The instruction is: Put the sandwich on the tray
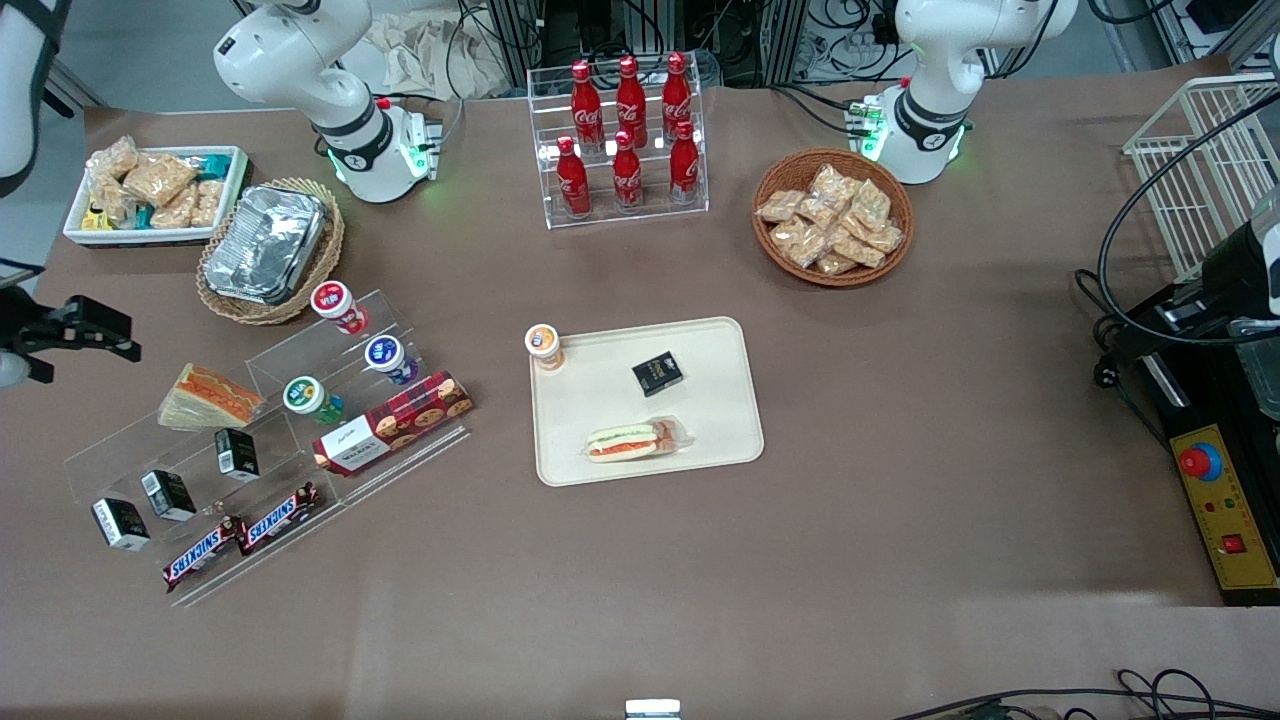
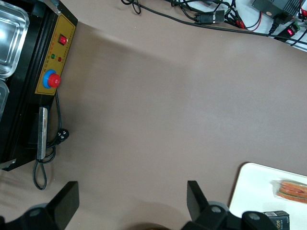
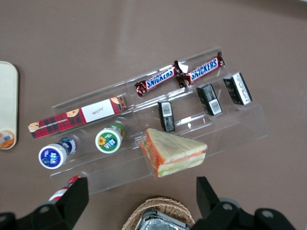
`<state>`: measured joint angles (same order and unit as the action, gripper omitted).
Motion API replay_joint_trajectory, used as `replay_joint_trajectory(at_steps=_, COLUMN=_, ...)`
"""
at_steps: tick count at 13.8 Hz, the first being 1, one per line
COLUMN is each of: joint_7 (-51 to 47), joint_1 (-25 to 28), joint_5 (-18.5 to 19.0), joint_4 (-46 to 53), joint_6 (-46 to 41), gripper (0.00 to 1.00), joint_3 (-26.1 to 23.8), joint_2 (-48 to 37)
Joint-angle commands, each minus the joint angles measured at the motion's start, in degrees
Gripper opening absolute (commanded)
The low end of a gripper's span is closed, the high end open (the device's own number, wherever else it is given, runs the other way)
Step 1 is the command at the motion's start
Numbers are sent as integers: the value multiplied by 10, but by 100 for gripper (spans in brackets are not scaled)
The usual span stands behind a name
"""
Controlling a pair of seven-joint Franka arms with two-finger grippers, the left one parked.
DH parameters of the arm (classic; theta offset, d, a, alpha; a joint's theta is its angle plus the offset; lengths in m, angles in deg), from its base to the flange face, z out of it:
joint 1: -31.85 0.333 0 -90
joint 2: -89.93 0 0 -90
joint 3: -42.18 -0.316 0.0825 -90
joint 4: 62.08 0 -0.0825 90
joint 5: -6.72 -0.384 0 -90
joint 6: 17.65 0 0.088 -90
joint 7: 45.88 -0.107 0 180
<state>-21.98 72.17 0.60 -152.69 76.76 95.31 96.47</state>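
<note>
The Snickers bars (image 1: 240,540) lie on the display stand. The sandwich (image 1: 636,441) rests on the tray (image 1: 715,345). My claw (image 3: 141,201), spread and empty, hangs above the display stand's twin wedge (image 3: 173,152).

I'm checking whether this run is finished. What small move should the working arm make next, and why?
Probably nothing more than lifting the gripper clear and parking it. The sandwich already lies flat on the tray, well apart from the gripper, which hangs open and empty above the acrylic shelf holding the twin wedge.
</note>
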Motion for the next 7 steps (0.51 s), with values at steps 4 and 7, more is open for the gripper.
replay_joint_trajectory(at_steps=4, joint_7=-18, joint_1=-348, joint_5=1, joint_4=-4, joint_6=-25, gripper=100, joint_3=-351, joint_2=-22)
replay_joint_trajectory(at_steps=7, joint_7=-76, joint_1=-450, joint_5=6, joint_4=-4, joint_6=-42, gripper=100, joint_3=-462, joint_2=-35)
